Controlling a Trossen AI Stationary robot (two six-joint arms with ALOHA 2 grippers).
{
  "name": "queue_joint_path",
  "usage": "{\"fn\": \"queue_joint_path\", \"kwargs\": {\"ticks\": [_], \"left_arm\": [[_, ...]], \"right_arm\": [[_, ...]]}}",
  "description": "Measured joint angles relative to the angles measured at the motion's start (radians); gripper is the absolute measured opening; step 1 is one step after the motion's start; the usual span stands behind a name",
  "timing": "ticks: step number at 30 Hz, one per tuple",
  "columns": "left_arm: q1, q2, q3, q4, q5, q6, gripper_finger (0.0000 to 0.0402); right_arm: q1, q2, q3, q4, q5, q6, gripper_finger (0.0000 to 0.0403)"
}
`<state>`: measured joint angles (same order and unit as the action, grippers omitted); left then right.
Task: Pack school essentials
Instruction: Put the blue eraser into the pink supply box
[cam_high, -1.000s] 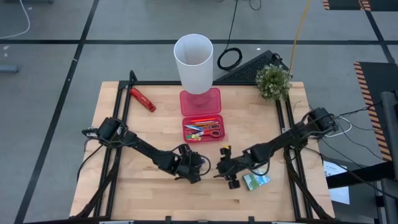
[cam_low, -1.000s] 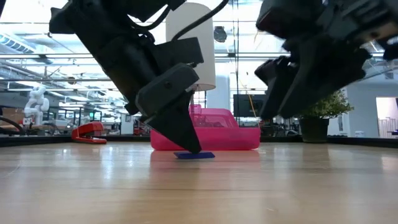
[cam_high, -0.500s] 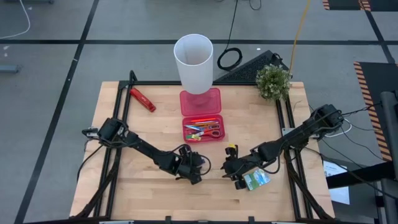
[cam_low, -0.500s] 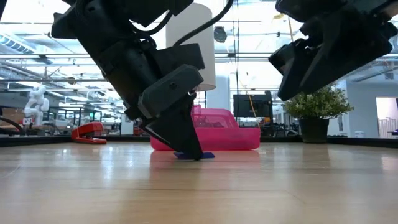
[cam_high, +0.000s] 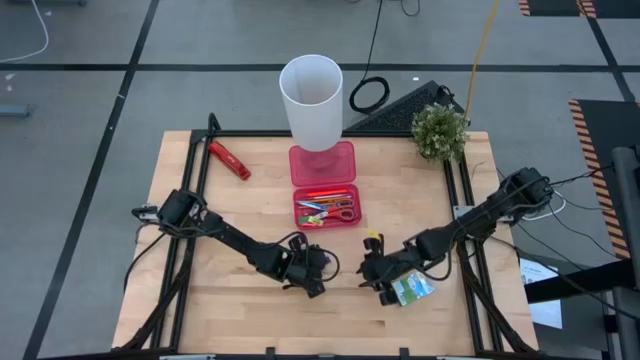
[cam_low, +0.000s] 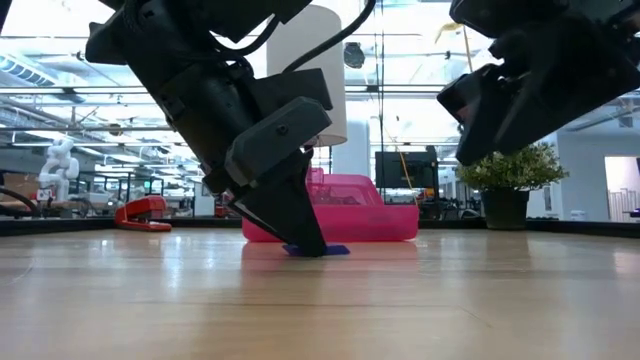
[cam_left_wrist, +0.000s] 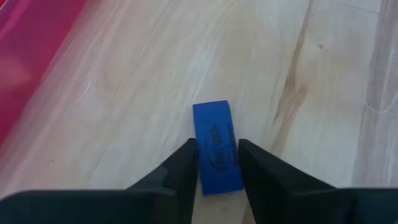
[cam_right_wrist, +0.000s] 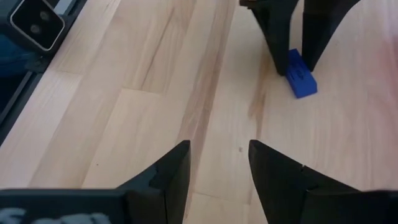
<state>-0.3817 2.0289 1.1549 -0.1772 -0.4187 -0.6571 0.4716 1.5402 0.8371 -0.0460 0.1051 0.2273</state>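
Observation:
A small blue eraser (cam_left_wrist: 217, 146) lies flat on the wooden table, in front of the open pink case (cam_high: 325, 206) that holds pencils and scissors. My left gripper (cam_high: 318, 266) reaches down to the eraser (cam_right_wrist: 302, 79) and is shut on it. My right gripper (cam_right_wrist: 217, 167) hangs open above the table to the eraser's right, holding nothing. The green-white packet (cam_high: 413, 290) lies flat on the table beside it. My left gripper pinches the eraser's two long sides (cam_left_wrist: 219, 174) between its two fingers, at the end nearest the gripper. The fingers (cam_low: 300, 235) slant down from above and from the table's left. The eraser (cam_low: 322, 249) rests flat on the table.
A tall white cup (cam_high: 312, 98) is held up behind the case's open lid (cam_high: 322, 164). A red-and-black tool (cam_high: 228, 160) lies at the far left, and a small potted plant (cam_high: 439, 132) stands at the far right. Bare wood runs along the near edge.
My right gripper has drawn back toward the table's right edge and risen, still open. My left gripper has sunk a little lower around the eraser, which stays on the table.

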Motion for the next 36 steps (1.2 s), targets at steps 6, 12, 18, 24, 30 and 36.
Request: {"fn": "queue_joint_path", "kwargs": {"ticks": [6,12,18,24,30,36], "left_arm": [[0.0,0.0,0.0,0.0,0.0,0.004,0.0104],[0.0,0.0,-0.001,0.0,0.0,0.019,0.0102],[0.002,-0.009,-0.002,0.004,0.006,0.047,0.0102],[0.01,-0.064,-0.007,-0.025,0.011,0.107,0.0101],[0.048,-0.147,-0.005,-0.081,0.01,0.211,0.0102],[0.12,-0.246,-0.005,-0.161,0.011,0.374,0.0102]], "right_arm": [[0.009,0.0,0.0,-0.011,-0.001,0.0,0.0155],[0.009,0.0,0.0,-0.012,-0.001,0.015,0.0155],[0.009,0.0,0.0,-0.013,-0.001,0.027,0.0155],[0.017,0.0,0.0,-0.018,-0.002,0.038,0.0155],[0.016,0.0,0.0,-0.021,-0.002,0.047,0.0155],[0.016,0.0,0.0,-0.062,-0.002,0.067,0.0155]]}}
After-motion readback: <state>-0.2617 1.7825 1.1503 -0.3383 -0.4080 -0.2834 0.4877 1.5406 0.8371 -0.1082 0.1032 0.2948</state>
